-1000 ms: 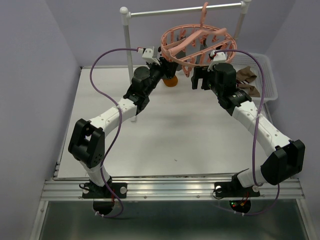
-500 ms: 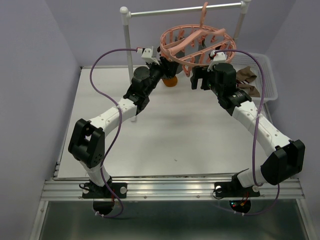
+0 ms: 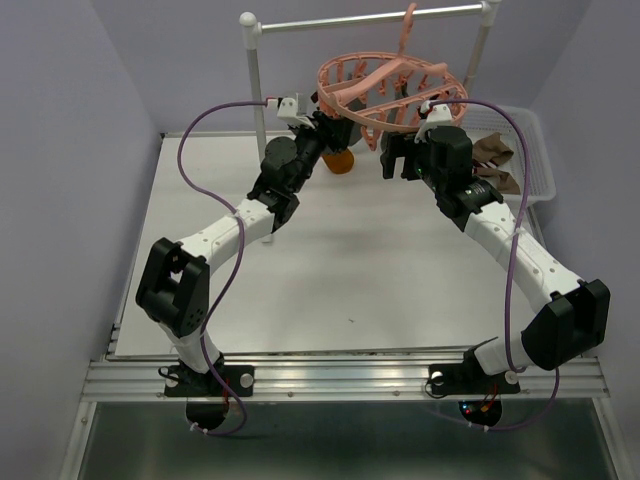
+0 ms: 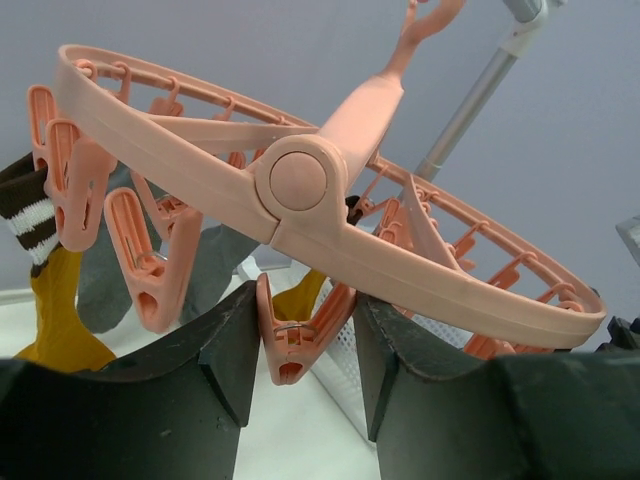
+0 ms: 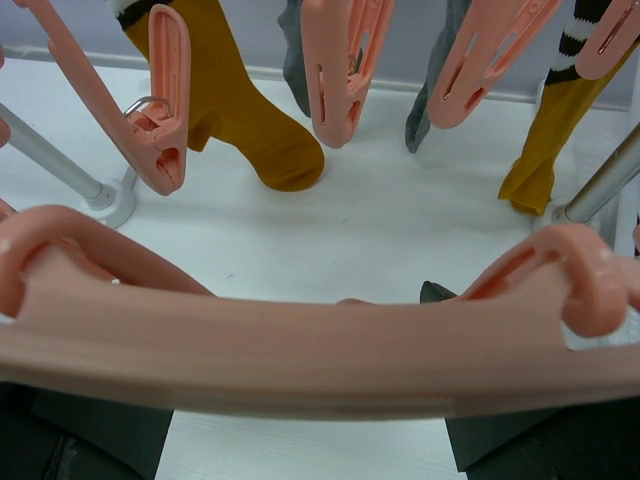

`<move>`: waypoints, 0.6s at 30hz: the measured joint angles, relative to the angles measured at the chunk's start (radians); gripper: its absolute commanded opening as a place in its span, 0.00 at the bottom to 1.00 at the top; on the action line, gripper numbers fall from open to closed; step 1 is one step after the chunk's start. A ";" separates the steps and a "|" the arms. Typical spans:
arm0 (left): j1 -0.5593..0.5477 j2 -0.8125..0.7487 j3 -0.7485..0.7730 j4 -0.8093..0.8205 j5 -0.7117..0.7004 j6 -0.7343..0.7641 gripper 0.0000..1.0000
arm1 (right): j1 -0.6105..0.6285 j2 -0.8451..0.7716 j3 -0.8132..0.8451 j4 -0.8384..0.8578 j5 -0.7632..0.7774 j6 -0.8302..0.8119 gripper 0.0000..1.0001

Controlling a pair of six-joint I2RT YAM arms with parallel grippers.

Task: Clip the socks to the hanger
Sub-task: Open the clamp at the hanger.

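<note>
Top view: the hanger (image 3: 392, 88) hangs by its hook from the rail stand (image 3: 370, 20) at 12 o'clock over the table (image 3: 350, 260), ring tilted, clips dangling below. Both arms reach up to it, L arm from approx 8 o'clock of the ring and R arm from approx 5 o'clock.

L gripper (image 4: 303, 310): jaws partly closed w/ one clip (image 4: 293, 345) between them. In the left wrist view both fingers (image 4: 228, 350) look to touch the clip's sides, so it reads as pinched. The ring and round hub sit just above, at 12 o'clock of the jaws.

R gripper (image 3: 398, 158): jaws spread wide, nothing clamped. In the right wrist view the ring's rim runs across in front of both fingers, 9 to 3 o'clock. Can't tell if it rests on them.

The socks:
- A mustard sock (image 5: 250, 110) hangs at 11 o'clock in the right wrist view.
- A grey sock (image 5: 440, 90) hangs at 1 o'clock.
- A 2nd mustard one w/ dark striped cuff (image 5: 545, 150) hangs at 2 o'clock, by a rail post.
- All hang down from the ring.
- Left wrist view also shows a mustard sock w/ brown-white cuff held in a clip at 9 o'clock.
- Brown socks (image 3: 497, 150) lie in the white basket (image 3: 538, 150), at 2 o'clock of the table.
</note>
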 measured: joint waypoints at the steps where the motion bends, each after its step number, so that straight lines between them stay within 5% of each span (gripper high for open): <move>1: -0.001 0.000 0.000 0.007 -0.005 -0.001 0.47 | 0.000 0.000 0.000 0.000 0.000 0.000 0.97; 10: -0.003 0.000 -0.019 0.049 -0.034 -0.007 0.34 | 0.000 0.000 0.000 0.000 -0.007 0.003 0.97; 13: -0.004 0.000 -0.019 0.054 -0.040 -0.005 0.18 | 0.000 0.003 0.000 0.000 -0.007 0.003 0.97; 14: -0.005 0.000 -0.019 0.056 -0.044 -0.004 0.03 | 0.000 0.006 0.000 0.000 -0.007 0.003 0.97; 18: -0.009 0.000 -0.026 0.060 -0.051 -0.002 0.00 | 0.000 0.011 0.000 0.000 -0.007 0.003 0.97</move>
